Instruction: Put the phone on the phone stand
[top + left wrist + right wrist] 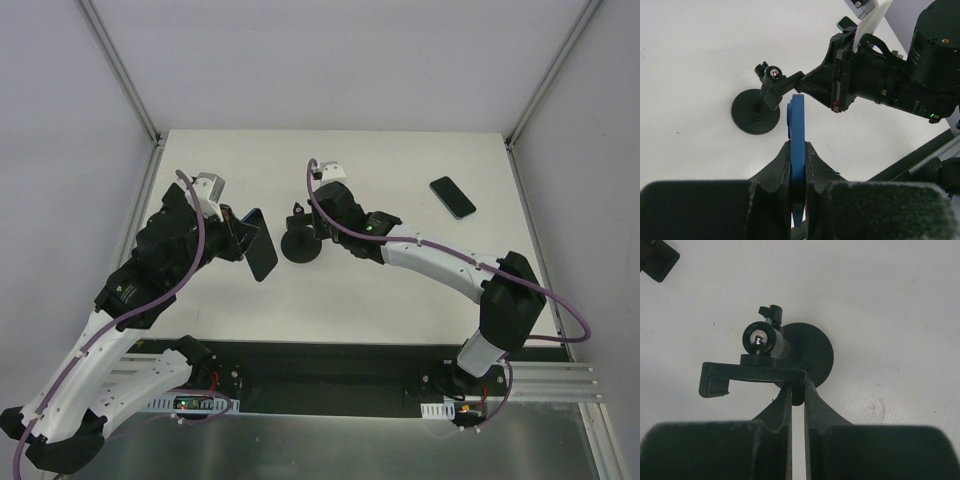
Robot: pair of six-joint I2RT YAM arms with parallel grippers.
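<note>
My left gripper is shut on the phone, a thin slab with a dark face and a blue edge, held on edge above the table. In the left wrist view the phone's blue edge stands between my left gripper's closed jaws, just right of the phone stand. The phone stand is black with a round disc base at mid-table. My right gripper is shut on one end of its clamp-like holder. In the right wrist view my right gripper pinches that end, over the disc base.
A second black smartphone lies flat at the back right of the white table. A dark object shows at the top left of the right wrist view. The right arm fills the upper right of the left wrist view.
</note>
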